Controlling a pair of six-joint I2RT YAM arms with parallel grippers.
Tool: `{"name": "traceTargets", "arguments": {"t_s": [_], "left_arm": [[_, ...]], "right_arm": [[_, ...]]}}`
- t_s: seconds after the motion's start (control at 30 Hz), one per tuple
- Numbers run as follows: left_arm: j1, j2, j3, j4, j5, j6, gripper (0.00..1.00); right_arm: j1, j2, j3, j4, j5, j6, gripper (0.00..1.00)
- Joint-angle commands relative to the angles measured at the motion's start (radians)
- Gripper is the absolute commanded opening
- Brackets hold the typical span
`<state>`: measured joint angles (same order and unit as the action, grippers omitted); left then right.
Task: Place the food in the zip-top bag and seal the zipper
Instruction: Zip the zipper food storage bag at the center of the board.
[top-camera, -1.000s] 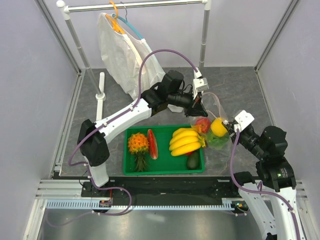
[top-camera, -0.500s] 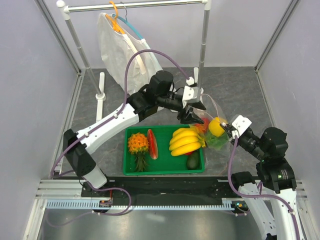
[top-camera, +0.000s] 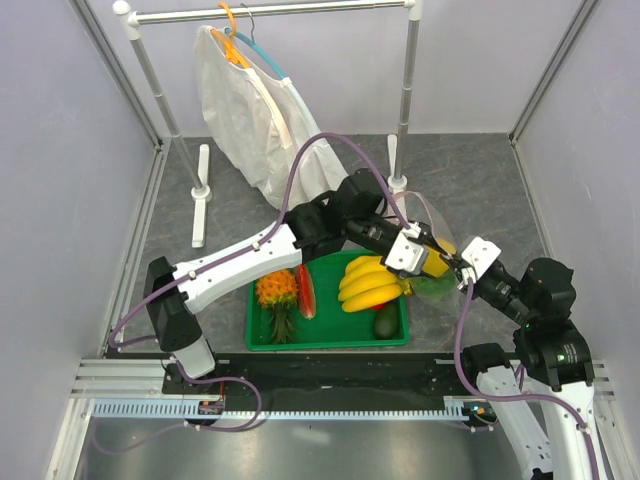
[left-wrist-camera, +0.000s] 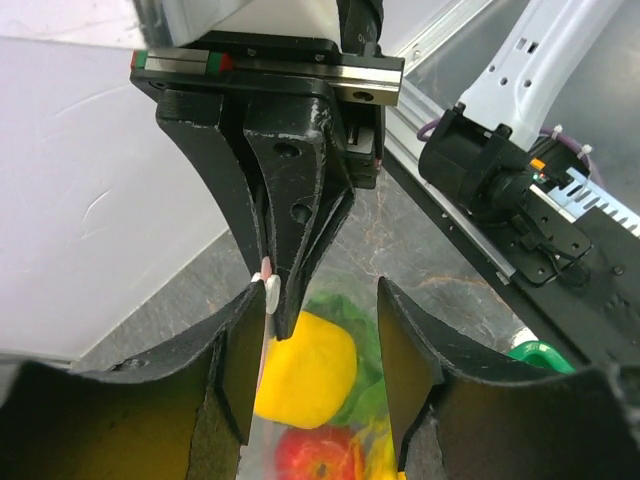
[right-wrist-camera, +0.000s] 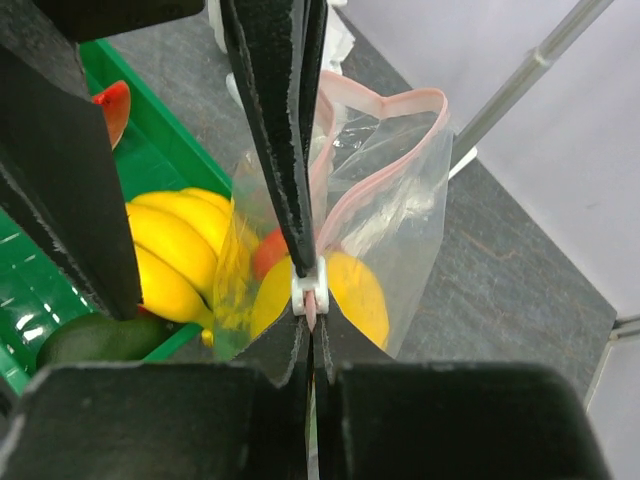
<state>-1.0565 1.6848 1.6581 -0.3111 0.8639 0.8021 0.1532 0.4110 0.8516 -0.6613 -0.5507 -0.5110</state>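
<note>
The clear, floppy zip-top bag sits on the grey marbled surface (top-camera: 470, 190) just beside the right end of the green plastic tray (top-camera: 300, 343). Through its wall show the round yellow fruit (left-wrist-camera: 305, 368), the round red tomato (left-wrist-camera: 315, 458) and the pale-green leafy lettuce head (left-wrist-camera: 355, 325), so the food looks loaded and sealing is what remains. The narrow pale-pink zipper strip (right-wrist-camera: 385, 105) gapes in a loop. The right arm's fingers (right-wrist-camera: 312, 318) are clenched on one end of that strip; the left arm's fingers (top-camera: 425, 257) are spread, grasping nothing, hanging over the mouth right by the right arm's pinch. The likely failure is a bad bite: if the left fingers close with only one lip between them, or beside the strip, a run along the mouth would leave it open. The two sets of fingers are close enough to knock together, and a hard tug might pull the strip out of the right pinch or tip the floppy bag so the fruit rolls out. Against a second ago, the left arm has moved up and across to the bag's mouth, hiding the tomato from the top camera, while the right arm and the bag have hardly moved.
</note>
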Motion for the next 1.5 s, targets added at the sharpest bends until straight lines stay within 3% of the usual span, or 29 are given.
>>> {"name": "traceTargets", "arguments": {"t_s": [0.0, 0.5, 0.83, 0.93, 1.47], "left_arm": [[-0.008, 0.006, 0.040, 0.000, -0.020, 0.083, 0.54], [-0.042, 0.041, 0.063, 0.018, -0.075, 0.117, 0.50], [-0.043, 0.062, 0.080, -0.014, -0.097, 0.132, 0.15], [-0.027, 0.065, 0.078, -0.022, -0.105, 0.144, 0.09], [0.124, 0.128, 0.081, -0.043, -0.183, 0.321, 0.04]], "right_arm": [[0.002, -0.014, 0.040, -0.026, -0.052, -0.032, 0.00], [0.002, -0.038, 0.043, -0.049, -0.077, -0.061, 0.00], [0.002, -0.057, 0.047, -0.064, -0.066, -0.070, 0.00], [0.000, -0.064, 0.049, -0.066, -0.063, -0.070, 0.00], [0.002, -0.101, 0.063, -0.095, -0.048, -0.072, 0.00]]}}
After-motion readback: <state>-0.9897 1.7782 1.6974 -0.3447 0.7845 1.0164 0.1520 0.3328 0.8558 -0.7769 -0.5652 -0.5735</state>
